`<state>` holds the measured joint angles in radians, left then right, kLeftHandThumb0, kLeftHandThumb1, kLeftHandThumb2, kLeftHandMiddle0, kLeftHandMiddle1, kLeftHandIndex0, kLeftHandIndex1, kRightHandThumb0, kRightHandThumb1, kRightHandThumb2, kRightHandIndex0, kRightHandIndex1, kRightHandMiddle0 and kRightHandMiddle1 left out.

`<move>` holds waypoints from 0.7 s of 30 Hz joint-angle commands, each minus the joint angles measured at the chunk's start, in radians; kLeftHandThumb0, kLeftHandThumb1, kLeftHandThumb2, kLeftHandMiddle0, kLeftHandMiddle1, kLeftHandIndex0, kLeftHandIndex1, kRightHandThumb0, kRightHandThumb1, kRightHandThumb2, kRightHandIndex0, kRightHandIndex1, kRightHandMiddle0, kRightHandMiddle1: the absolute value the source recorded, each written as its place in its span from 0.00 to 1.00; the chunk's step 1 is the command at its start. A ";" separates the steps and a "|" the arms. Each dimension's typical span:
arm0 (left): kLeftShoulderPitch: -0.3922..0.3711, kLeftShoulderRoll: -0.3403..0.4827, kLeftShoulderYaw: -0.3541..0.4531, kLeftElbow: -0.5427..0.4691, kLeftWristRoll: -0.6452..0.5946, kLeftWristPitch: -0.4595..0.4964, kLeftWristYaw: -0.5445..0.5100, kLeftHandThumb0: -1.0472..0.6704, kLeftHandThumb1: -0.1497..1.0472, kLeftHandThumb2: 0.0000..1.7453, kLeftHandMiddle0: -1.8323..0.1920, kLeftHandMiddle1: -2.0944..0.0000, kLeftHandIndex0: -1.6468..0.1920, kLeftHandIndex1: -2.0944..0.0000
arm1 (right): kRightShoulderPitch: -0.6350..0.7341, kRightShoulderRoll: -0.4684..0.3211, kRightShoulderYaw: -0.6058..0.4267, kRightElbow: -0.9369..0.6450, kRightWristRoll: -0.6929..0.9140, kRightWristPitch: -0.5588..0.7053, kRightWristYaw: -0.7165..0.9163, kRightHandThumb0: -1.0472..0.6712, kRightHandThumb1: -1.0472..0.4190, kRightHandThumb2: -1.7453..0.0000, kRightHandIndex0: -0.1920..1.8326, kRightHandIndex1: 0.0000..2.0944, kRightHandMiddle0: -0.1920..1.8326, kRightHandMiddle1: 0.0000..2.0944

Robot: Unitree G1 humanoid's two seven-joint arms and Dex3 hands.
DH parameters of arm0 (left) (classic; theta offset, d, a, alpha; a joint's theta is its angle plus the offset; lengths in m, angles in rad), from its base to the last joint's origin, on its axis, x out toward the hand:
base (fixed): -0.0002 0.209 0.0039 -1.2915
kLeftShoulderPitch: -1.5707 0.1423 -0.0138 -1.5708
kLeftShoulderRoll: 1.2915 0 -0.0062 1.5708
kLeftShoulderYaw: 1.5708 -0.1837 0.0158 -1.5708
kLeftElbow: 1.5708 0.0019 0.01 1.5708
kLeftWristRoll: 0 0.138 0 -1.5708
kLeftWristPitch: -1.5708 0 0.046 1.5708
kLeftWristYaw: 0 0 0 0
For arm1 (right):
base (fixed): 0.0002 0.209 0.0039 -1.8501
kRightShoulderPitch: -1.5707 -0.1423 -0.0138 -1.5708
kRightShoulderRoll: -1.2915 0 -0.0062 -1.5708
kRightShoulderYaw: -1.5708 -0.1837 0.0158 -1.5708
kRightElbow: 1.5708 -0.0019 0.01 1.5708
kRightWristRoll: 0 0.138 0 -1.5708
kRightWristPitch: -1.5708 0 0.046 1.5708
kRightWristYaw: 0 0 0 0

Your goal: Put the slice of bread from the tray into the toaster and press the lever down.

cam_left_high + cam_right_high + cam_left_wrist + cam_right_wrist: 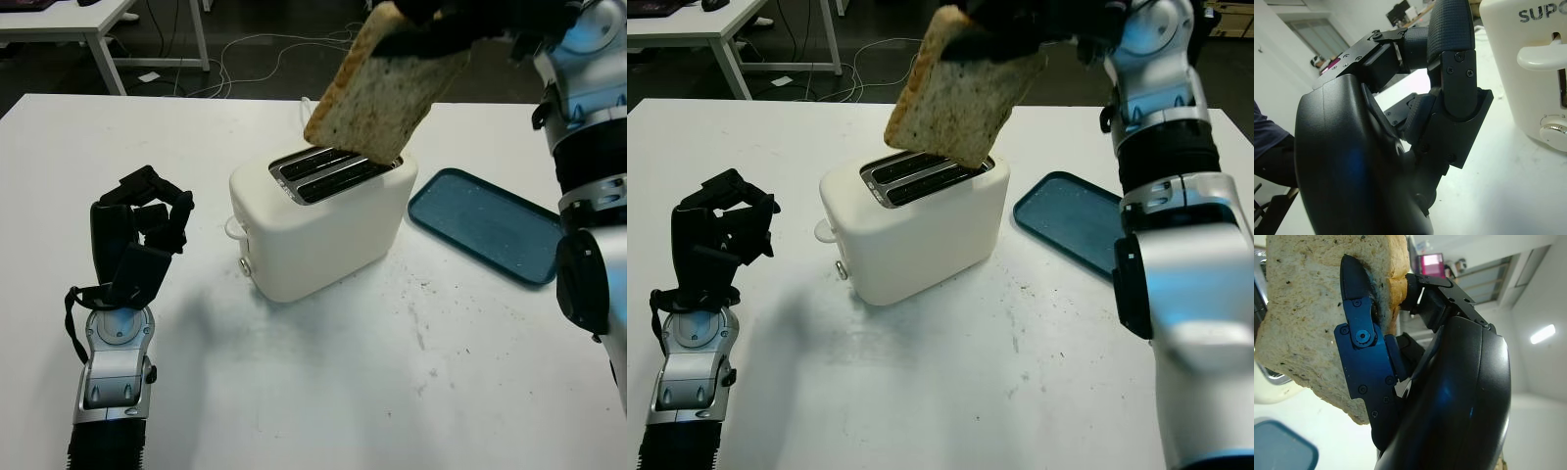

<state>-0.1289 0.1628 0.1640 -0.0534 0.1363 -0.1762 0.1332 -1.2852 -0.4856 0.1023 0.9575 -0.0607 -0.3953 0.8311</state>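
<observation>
My right hand (431,24) is shut on the slice of bread (377,93) and holds it tilted in the air, its lower corner just over the far slot of the white toaster (313,220). In the right wrist view a finger (1359,333) presses into the bread (1303,323). The toaster's lever (1542,56) sits up, with a dial (1553,132) below it. The blue tray (485,225) lies bare to the right of the toaster. My left hand (147,220) stands to the left of the toaster with its fingers curled and nothing in them.
The toaster stands mid-table on the white table (323,392), with crumbs scattered in front of it. Behind the table's far edge are a second white table (69,24) and cables on the dark floor (255,54).
</observation>
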 commanded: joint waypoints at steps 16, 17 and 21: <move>-0.002 0.001 -0.010 -0.011 0.003 0.003 0.001 0.13 0.83 0.29 0.23 0.27 0.29 0.26 | 0.015 0.063 0.039 0.071 -0.069 -0.031 -0.011 0.31 0.09 0.79 0.66 0.83 0.55 0.83; -0.003 0.002 -0.010 -0.008 0.001 0.000 0.000 0.13 0.82 0.29 0.24 0.27 0.29 0.26 | 0.015 0.064 0.038 0.071 -0.070 -0.031 -0.008 0.31 0.09 0.79 0.66 0.83 0.55 0.83; -0.004 0.002 -0.011 -0.009 0.008 0.002 0.004 0.13 0.82 0.29 0.23 0.27 0.28 0.25 | 0.013 0.062 0.040 0.069 -0.074 -0.020 -0.002 0.31 0.09 0.79 0.66 0.83 0.56 0.83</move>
<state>-0.1289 0.1623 0.1559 -0.0607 0.1361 -0.1680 0.1343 -1.2767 -0.4283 0.1382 1.0253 -0.1319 -0.4100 0.8245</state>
